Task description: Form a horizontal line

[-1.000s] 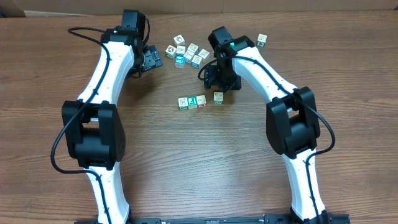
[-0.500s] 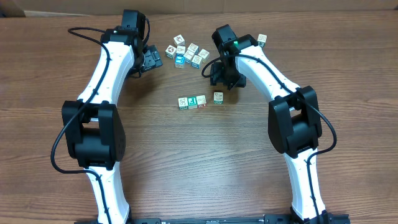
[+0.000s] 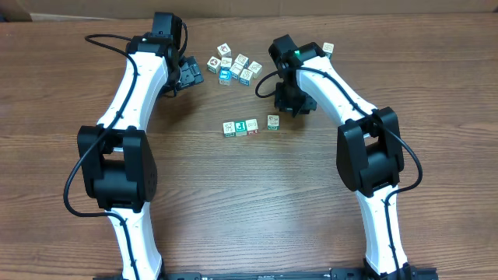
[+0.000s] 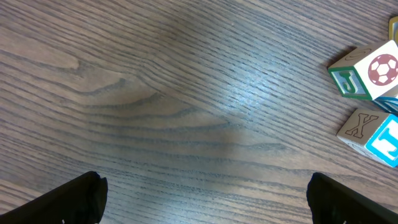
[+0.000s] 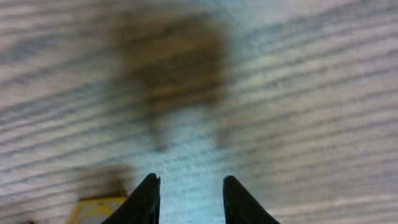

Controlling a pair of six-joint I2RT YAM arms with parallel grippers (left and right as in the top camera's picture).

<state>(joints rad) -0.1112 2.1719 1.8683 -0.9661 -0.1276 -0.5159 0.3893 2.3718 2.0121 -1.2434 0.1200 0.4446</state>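
Note:
Three small picture cubes (image 3: 240, 127) touch in a short row at mid-table, faces green and red-marked. A fourth cube (image 3: 273, 121) sits a small gap to their right, slightly farther back. My right gripper (image 3: 291, 107) hovers just behind and to the right of that cube. In the right wrist view it (image 5: 189, 199) is open, narrowly, with only blurred wood between its fingers (image 5: 147, 198); a yellow cube corner (image 5: 99, 208) shows at lower left. My left gripper (image 3: 191, 75) is wide open (image 4: 202, 199) over bare wood, left of the clump.
A loose clump of several cubes (image 3: 234, 66) lies at the back centre; two of them, a soccer-ball cube (image 4: 368, 71) and an X cube (image 4: 372, 132), show in the left wrist view. A lone cube (image 3: 327, 49) sits at the back right.
My right gripper has drifted to the right, away from the row, and its jaws have narrowed. The cubes and the left arm have not moved.

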